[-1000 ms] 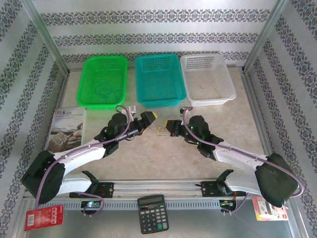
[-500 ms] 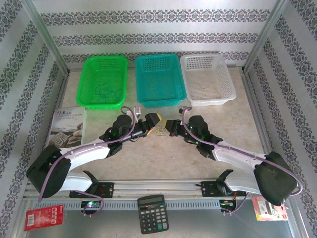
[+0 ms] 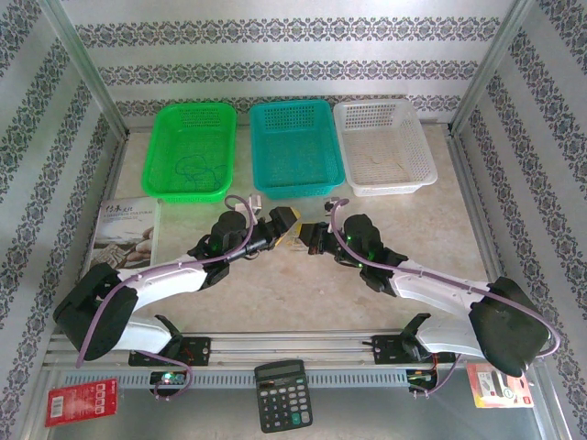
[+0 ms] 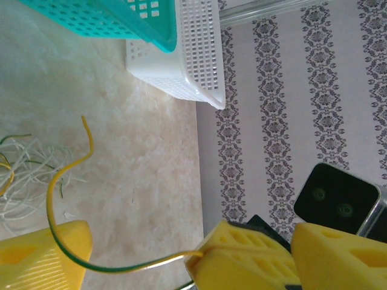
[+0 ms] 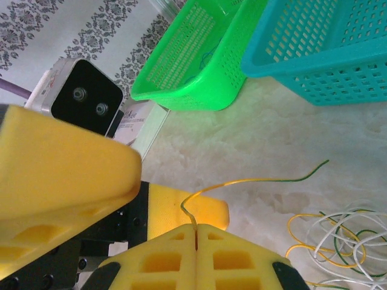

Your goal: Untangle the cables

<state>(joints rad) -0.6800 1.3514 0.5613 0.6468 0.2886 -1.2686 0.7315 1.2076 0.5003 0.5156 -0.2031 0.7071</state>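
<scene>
Well above the beige marbled table, just in front of the teal basket, the right gripper is pinched closed on one yellow-green strand. The strand arcs free beside the clump of cables. The left gripper faces it, jaws spread wide, gripping nothing.

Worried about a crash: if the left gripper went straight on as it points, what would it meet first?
Probably the right gripper, shut on a yellow wire just ahead; depth unclear.
</scene>
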